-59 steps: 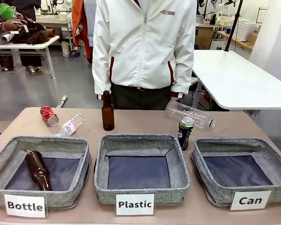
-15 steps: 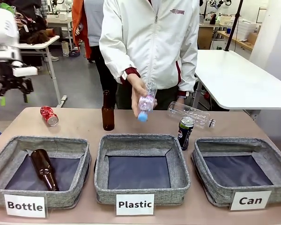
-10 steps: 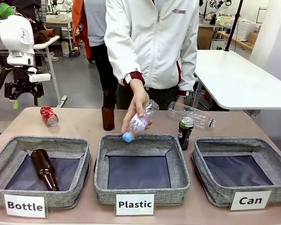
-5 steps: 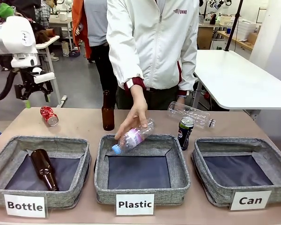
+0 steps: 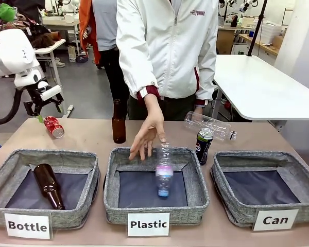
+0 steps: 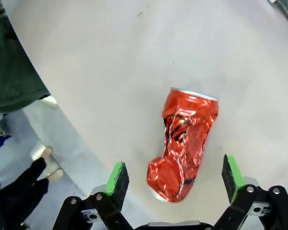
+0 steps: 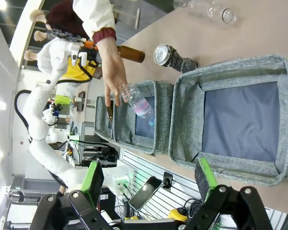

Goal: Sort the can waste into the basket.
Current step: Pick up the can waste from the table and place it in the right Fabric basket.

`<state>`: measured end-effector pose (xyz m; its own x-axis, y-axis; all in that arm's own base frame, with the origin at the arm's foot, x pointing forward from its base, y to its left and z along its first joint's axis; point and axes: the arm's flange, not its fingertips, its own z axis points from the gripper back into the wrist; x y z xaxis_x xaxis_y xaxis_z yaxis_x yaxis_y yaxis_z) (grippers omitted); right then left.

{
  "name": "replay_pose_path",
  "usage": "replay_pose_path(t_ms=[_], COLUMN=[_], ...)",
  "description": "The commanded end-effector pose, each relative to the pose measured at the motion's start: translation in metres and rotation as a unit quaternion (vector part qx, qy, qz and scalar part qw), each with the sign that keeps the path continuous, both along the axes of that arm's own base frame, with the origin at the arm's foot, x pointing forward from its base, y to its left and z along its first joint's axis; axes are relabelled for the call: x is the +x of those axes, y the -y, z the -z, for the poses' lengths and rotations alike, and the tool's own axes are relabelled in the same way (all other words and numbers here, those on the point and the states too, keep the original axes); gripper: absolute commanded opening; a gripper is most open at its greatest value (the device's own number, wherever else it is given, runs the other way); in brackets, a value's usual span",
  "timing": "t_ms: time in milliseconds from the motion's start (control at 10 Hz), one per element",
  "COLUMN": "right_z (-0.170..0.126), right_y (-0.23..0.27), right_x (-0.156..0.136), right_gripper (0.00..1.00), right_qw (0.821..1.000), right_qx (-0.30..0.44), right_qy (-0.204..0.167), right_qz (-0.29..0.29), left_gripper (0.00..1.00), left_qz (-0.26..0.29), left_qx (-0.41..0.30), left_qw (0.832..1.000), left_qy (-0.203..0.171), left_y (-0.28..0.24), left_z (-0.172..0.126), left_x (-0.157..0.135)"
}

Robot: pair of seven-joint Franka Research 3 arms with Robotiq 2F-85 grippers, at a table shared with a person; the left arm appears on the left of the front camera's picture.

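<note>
The left gripper (image 6: pixel 174 172) hangs with its fingers spread wide just above the red can (image 5: pixel 54 127), which lies on its side at the far left of the table (image 5: pixel 92 136), well apart from the Can basket (image 5: pixel 232 208) at the near right. In the left wrist view the dented can sits between the two green pads but nearer to one of them, and it is turned a little against the line between the pads. To do this step well, I think the arm should first move sideways until the can is in the middle. It should then go down straight and close across the narrow dented waist, not along the length, because crushed metal can slip or roll away. The black-and-blue can (image 5: pixel 203 145) stands upright between the Plastic basket (image 5: pixel 195 206) and the Can basket, not yet sorted. The right gripper (image 7: pixel 150 175) is also spread and holds nothing, high over the near right. Compared with half a second ago, the left gripper has come lower and closer to the red can. The person's hand (image 5: pixel 149 134) has let go of the clear bottle (image 5: pixel 164 177), which was at the far rim of the Plastic basket and is now inside it. The cans have not moved.
</note>
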<state>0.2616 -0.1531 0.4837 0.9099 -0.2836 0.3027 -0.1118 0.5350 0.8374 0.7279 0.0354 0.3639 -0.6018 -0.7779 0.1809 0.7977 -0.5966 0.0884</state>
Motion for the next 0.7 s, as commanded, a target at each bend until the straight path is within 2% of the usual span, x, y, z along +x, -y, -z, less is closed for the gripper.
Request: replay_pose_path(t_ms=[0, 600], right_z=[-0.001, -0.001], right_y=[0.002, 0.002], right_x=[0.001, 0.001], right_gripper=[1.00, 1.00], right_qw=[1.000, 1.000], right_qx=[0.007, 0.007], right_qy=[0.015, 0.015], right_qz=[-0.003, -0.003], left_gripper=[1.00, 1.00], left_qz=[-0.038, -0.073], left_qx=[-0.013, 0.042], left_qw=[0.999, 0.996], left_qy=[0.006, -0.004], left_y=[0.006, 0.013], left_z=[0.012, 0.049], left_x=[-0.011, -0.007])
